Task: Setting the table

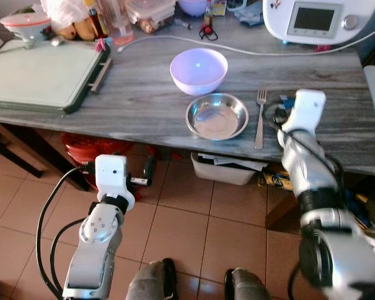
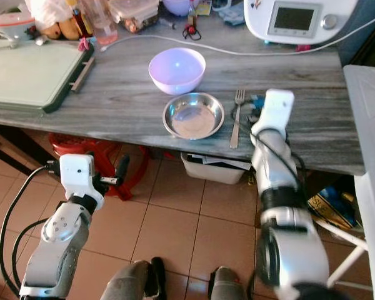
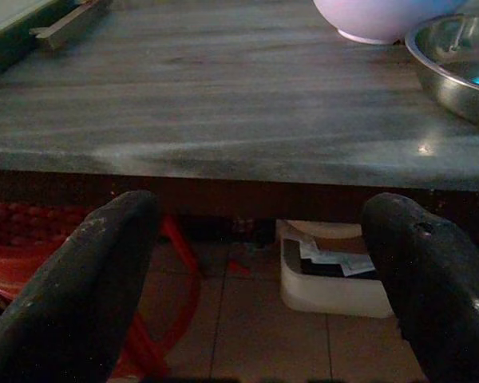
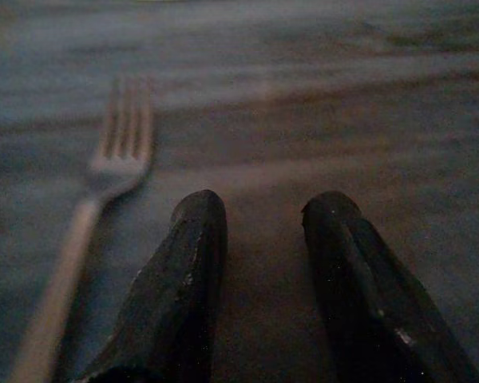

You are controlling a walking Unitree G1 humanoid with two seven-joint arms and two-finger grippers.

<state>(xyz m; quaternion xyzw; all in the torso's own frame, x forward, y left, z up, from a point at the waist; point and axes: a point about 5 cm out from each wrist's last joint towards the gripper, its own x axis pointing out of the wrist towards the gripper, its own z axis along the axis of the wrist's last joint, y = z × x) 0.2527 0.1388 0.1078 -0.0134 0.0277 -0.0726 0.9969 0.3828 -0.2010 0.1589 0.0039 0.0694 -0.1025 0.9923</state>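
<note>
A lavender bowl (image 1: pixel 199 70) stands on the grey wooden table (image 1: pixel 144 100), with a shallow steel dish (image 1: pixel 217 116) just in front of it. A fork (image 1: pixel 260 119) lies right of the dish, tines pointing away from me. My right gripper (image 4: pixel 263 211) hovers low over the tabletop just right of the fork (image 4: pixel 104 191), fingers apart and holding nothing. My left gripper (image 3: pixel 259 231) is held about level with and in front of the table's near edge, left of the dish (image 3: pixel 455 68), wide open and empty.
A green board (image 1: pixel 37 75) covers the table's left end. A white appliance (image 1: pixel 319 19), a white cable (image 1: pixel 237 50), bottles and food boxes crowd the back. Under the table are a red stool (image 1: pixel 94 153) and a white bin (image 1: pixel 228 169).
</note>
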